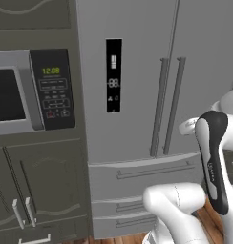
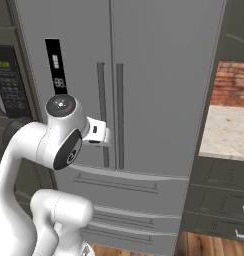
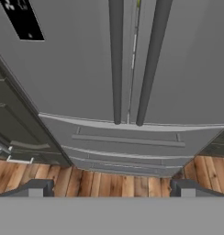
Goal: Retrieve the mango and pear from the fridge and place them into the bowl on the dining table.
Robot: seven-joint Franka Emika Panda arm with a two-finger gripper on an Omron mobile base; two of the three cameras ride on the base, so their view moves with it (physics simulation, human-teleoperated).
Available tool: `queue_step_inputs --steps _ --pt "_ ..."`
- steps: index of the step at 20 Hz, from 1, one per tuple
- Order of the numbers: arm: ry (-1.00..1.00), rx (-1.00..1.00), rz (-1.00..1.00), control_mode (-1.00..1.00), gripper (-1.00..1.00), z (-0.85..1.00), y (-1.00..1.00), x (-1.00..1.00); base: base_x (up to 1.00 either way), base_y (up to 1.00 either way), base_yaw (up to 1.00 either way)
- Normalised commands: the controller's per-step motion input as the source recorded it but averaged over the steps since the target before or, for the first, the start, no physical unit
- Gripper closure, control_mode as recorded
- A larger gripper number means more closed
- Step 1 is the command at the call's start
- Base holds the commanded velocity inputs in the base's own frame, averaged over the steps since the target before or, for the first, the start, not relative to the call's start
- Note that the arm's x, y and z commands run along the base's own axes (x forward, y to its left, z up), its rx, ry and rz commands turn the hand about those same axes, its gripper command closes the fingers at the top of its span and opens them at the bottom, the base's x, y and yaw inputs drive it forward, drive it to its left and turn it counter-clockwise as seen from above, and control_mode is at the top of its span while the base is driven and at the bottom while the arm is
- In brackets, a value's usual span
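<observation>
The fridge [image 1: 137,71] stands shut, both grey upper doors closed; a black display panel [image 1: 113,75] runs down the left door, and two long bar handles [image 1: 168,107] hang side by side at the seam; below lie drawers with horizontal handles. Just left sits a microwave [image 1: 30,90] in dark cabinetry; the white arm [image 1: 211,157] rises at lower right.

One fridge [image 1: 137,95] stands with two doors, two long bar handles [image 3: 132,59] and three lower drawers. At nine o'clock sits one microwave [image 1: 27,90]. At three o'clock, one stone counter [image 2: 229,132]
</observation>
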Motion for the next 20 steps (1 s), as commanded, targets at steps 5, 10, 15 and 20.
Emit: queue_step_inputs --steps 5,10,15,20 --pt "0.0 0.0 0.0 1.0 -1.0 0.0 0.0 0.0 -0.27 -0.27 0.0" --pt "0.0 0.0 0.0 1.0 -1.0 0.0 0.0 0.0 -0.33 -0.34 0.0" --pt "0.0 0.0 0.0 1.0 -1.0 0.0 0.0 0.0 -0.38 -0.27 0.0" --pt "0.0 0.0 0.0 1.0 -1.0 0.0 0.0 0.0 -0.38 -0.01 0.0"
